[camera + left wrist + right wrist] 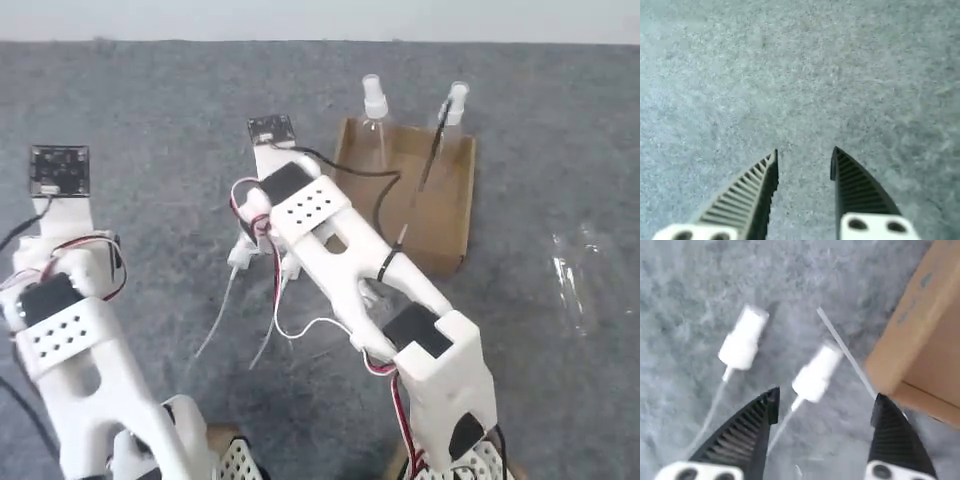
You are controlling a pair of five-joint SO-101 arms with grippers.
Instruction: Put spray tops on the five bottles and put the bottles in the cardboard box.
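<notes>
The right gripper (jaws spread wide) hangs over a spray top, so closing might snag the cardboard box just beside it.

The grey table bears a cardboard box at one o'clock, two spray tops toward nine, and perhaps a clear bottle at three.

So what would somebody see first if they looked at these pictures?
Probably the right hand, open just above two white spray tops lying on the grey carpet beside the cardboard box. Next, the two bottles at the far end of that box, tops already on.
</notes>
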